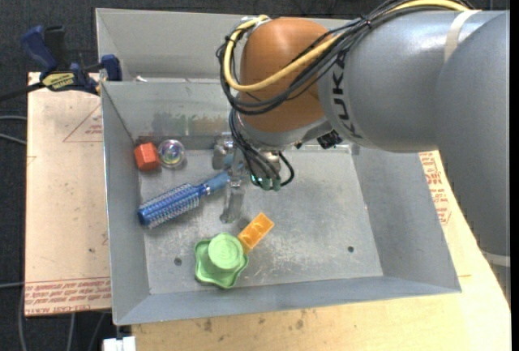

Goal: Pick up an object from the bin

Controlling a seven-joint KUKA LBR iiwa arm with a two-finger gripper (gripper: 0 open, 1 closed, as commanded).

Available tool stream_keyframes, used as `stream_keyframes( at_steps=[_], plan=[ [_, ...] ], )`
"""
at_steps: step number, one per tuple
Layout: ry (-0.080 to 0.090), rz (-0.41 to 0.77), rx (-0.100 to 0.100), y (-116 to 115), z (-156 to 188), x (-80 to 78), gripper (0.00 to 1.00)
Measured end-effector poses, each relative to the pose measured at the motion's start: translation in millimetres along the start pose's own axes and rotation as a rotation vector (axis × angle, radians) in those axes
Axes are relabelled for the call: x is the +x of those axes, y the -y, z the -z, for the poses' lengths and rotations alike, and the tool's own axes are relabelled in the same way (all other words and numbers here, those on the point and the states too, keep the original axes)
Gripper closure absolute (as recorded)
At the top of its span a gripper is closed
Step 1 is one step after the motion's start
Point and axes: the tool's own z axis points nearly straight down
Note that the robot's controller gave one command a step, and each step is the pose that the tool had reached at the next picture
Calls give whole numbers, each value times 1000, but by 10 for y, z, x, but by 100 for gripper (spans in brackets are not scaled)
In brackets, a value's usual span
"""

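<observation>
My gripper [233, 205] hangs below the orange cover in the middle of the bin, low over the floor. It is right at the handle end of a blue hairbrush [178, 202], which lies slanted to its left with the bristled head pointing to the lower left. A small orange block [255, 231] lies just below and to the right of the gripper. I see nothing held in the gripper.
A green flower-shaped lid or cup [219, 261] sits near the front wall, touching the orange block. A red cube [146, 156] and a shiny ball [171, 152] rest at the back left. The arm and its cables cover the back right.
</observation>
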Motion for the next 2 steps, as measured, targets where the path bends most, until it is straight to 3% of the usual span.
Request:
stream_keyframes(
  at_steps=[1,2],
  plan=[
    [4,1,-1,-102,-1128,-495,0],
    [8,1,-1,-101,-1076,-509,100]
  ],
)
